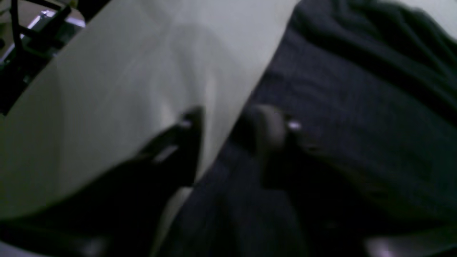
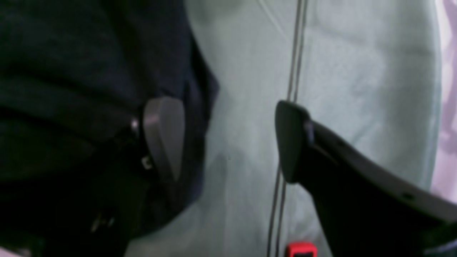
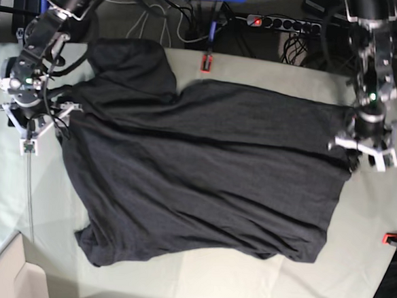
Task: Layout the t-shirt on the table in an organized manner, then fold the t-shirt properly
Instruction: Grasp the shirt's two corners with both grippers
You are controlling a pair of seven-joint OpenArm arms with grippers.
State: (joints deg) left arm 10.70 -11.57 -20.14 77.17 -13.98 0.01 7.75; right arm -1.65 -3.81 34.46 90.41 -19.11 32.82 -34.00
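The dark t-shirt [image 3: 204, 170] lies spread plain side up across the table [image 3: 210, 279], with wrinkles and a bunched part at its far left corner. In the base view my left gripper [image 3: 361, 155] hangs over the shirt's right edge. Its wrist view shows the left gripper [image 1: 228, 132] open, one finger over bare table [image 1: 125, 89] and the other over the t-shirt [image 1: 357, 107]. My right gripper [image 3: 40, 128] is at the shirt's left edge. Close up, the right gripper [image 2: 226, 142] is wide open, one finger [image 2: 164, 139] above the t-shirt [image 2: 71, 71], the other over the table [image 2: 339, 71].
Red clamps sit on the table's edges [image 3: 206, 62], [image 3: 395, 238], [image 2: 300, 250]. A thin cable runs along the table under the right gripper. A power strip [image 3: 282, 22] and cables lie behind the table. A pale box corner [image 3: 6, 272] is at the front left.
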